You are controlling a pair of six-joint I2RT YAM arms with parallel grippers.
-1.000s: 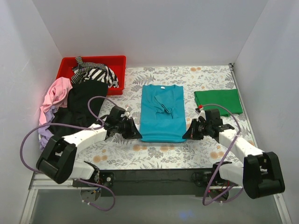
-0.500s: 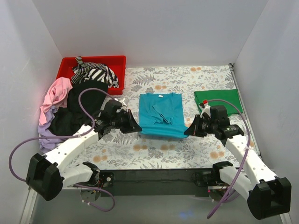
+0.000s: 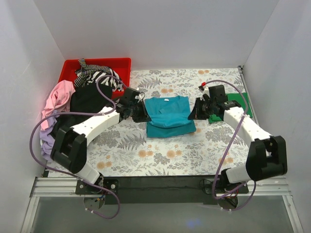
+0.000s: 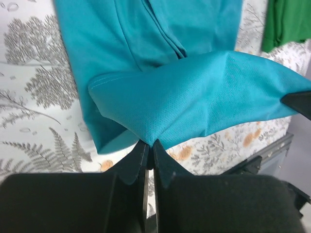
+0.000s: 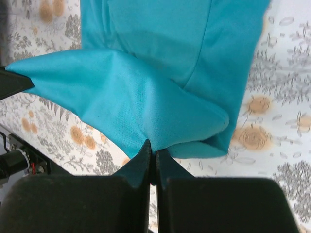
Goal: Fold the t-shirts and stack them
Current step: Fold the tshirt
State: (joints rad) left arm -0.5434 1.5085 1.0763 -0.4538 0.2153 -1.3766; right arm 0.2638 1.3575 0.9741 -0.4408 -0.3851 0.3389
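The teal t-shirt (image 3: 167, 116) lies in the middle of the table, its lower half lifted and doubled back over the upper half. My left gripper (image 3: 142, 115) is shut on its bottom left corner (image 4: 146, 133). My right gripper (image 3: 193, 113) is shut on its bottom right corner (image 5: 155, 138). Both hold the hem above the shirt, stretched between them. The bright green t-shirt (image 3: 241, 103) lies folded at the right, partly hidden by my right arm; it also shows in the left wrist view (image 4: 286, 22).
A red bin (image 3: 124, 65) at the back left holds a black-and-white striped shirt (image 3: 97, 75). A heap of black (image 3: 85, 102), pink (image 3: 57, 97) and lilac (image 3: 46, 138) shirts lies along the left edge. White walls enclose the table on three sides.
Both grippers have carried the teal shirt's bottom hem away from the near edge toward the collar, so the shirt now looks somewhat shorter.
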